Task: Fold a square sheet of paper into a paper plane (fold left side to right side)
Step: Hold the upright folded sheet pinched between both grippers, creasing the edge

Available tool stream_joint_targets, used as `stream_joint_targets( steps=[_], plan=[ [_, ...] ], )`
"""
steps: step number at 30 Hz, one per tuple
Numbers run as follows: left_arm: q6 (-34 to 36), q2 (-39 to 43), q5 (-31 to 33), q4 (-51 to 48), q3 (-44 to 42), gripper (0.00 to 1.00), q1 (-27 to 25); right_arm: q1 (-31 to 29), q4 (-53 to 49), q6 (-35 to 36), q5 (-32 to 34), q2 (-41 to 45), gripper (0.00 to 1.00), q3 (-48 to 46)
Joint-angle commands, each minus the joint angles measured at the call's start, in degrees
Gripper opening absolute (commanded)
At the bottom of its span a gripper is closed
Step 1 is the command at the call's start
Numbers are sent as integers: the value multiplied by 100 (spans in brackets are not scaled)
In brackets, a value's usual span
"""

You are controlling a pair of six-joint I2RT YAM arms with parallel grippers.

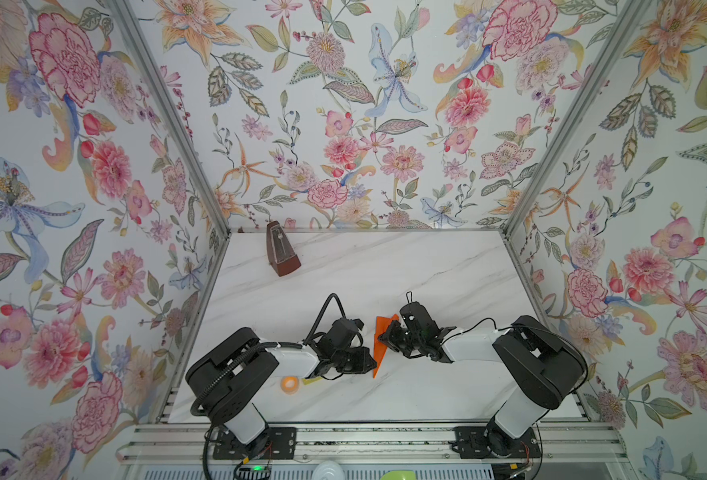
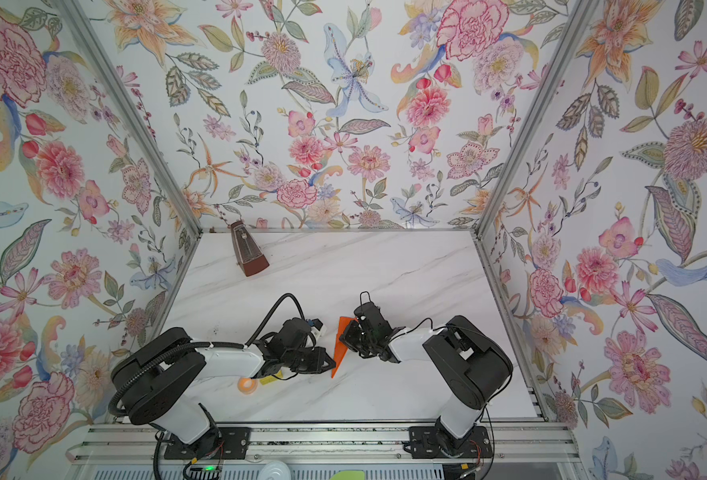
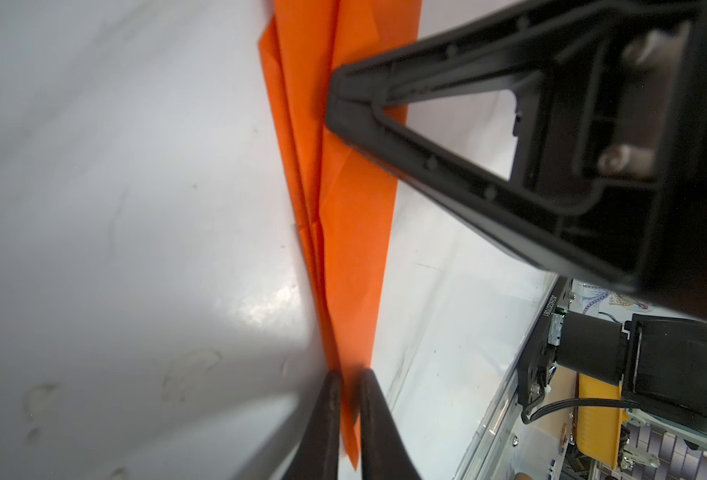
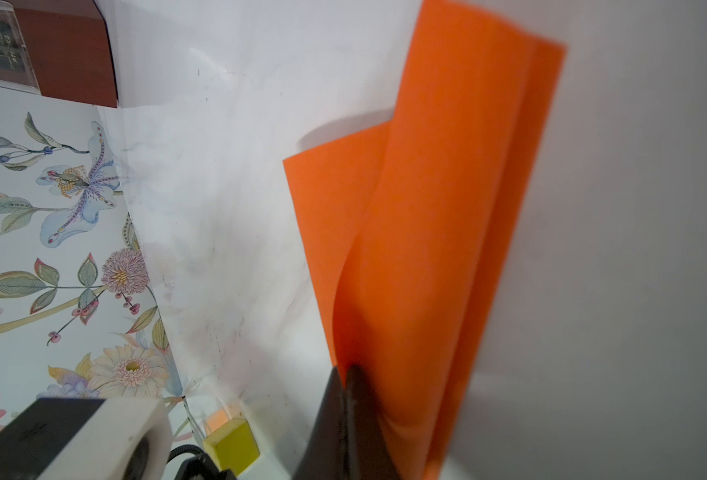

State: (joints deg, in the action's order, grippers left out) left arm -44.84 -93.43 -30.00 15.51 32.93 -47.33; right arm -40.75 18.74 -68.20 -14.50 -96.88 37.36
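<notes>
Reaching inward, 2 arms (image 1: pixel 298 359) (image 1: pixel 468 349) pinching paper plane (image 1: pixel 380 353)

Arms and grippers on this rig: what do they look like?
Both arms: bulky black joint housings, white link shells, black base plates. Left arm carries corrugated black conduit; right arm a thin black cable. Left gripper and right gripper: black, tapered fingers on open triangular frames.

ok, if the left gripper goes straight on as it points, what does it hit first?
The left gripper straddles the tip of the bright-orange folded paper sheet, so it would slide along that. First solid obstacle looks like the white table top just under the sheet, depth uncertain.
</notes>
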Motion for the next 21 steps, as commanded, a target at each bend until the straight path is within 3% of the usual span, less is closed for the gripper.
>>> stream_joint_targets(
  steps=[1,9,16,21],
  plan=[
    [142,-322,239,-722,-121,14,-66,42,-24,46,45,-112,0,-136],
    [198,-228,281,-878,-29,15,-65,81,-12,35,19,-275,0,-296],
    [609,523,794,-1899,743,21,-40,78,63,9,-35,-362,0,-353],
    [761,593,888,-1975,1111,21,41,79,59,5,-79,-425,0,-318]
  ],
)
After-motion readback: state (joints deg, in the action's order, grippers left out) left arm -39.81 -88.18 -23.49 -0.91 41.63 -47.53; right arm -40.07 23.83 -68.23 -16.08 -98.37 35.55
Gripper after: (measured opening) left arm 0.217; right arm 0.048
